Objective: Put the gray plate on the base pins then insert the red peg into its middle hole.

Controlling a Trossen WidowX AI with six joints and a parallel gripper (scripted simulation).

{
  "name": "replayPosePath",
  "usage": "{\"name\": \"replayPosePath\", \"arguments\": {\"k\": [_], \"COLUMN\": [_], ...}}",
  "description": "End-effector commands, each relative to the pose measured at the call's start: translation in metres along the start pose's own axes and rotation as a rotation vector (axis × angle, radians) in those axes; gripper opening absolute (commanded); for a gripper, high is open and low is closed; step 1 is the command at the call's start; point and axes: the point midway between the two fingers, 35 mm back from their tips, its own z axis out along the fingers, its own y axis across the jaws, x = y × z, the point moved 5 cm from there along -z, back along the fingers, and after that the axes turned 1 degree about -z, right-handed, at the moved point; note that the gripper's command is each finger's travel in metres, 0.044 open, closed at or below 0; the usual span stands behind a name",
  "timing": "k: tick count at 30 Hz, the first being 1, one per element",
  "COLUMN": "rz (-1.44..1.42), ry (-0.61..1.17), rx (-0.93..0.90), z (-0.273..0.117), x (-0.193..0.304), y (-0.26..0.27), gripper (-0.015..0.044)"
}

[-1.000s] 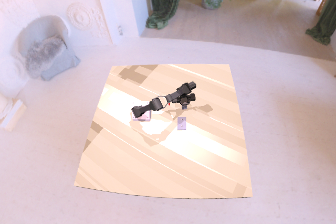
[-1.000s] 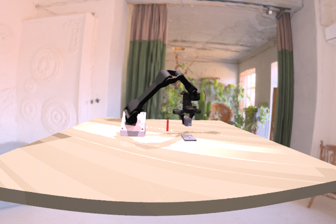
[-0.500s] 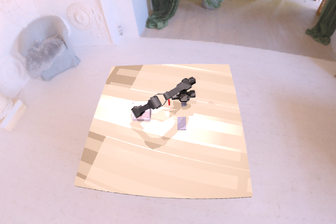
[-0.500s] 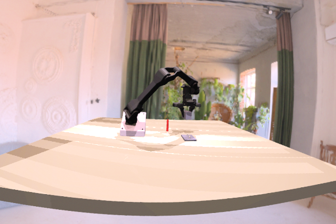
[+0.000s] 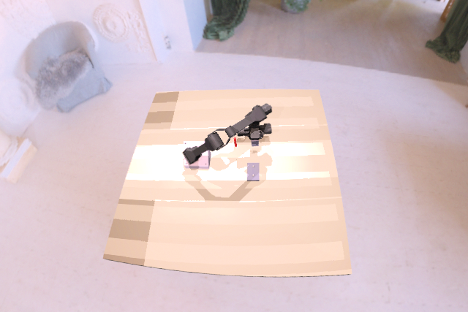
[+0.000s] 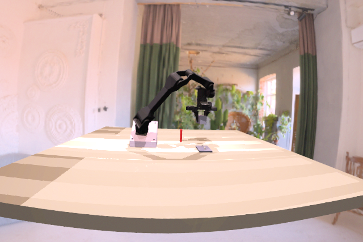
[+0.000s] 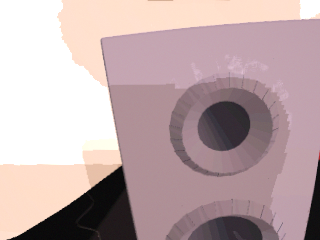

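The gray plate [image 5: 254,143] [image 6: 202,121] [image 7: 150,115] is held in the air, well above the table. My gripper [image 5: 254,139] [image 6: 202,117] is shut on it. The wrist view shows one round hole fully and part of a second; the rest of the plate is cut off. Its exact tilt is hard to tell. The base [image 5: 250,171] [image 6: 199,148] lies flat on the table, with two small pins on top. The plate is not over the base but farther back. The red peg [image 5: 235,142] [image 6: 180,135] stands upright on the table, left of the gripper.
The arm's pale mount [image 5: 202,163] [image 6: 143,144] stands on the table [image 5: 241,225] [image 6: 181,183] at the left. The raised arm [image 5: 215,140] [image 6: 164,96] reaches from it to the right, passing close to the peg in the top view. Light and shadow patches cross the table.
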Motion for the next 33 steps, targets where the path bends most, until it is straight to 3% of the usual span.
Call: {"name": "replayPosePath", "arguments": {"k": [1, 33], "rz": [0.011, 0.064], "ry": [0.006, 0.013], "rx": [0.003, 0.002], "z": [0.004, 0.053], "x": [-0.014, -0.102], "y": [0.001, -0.009], "gripper": [0.0, 0.0]}}
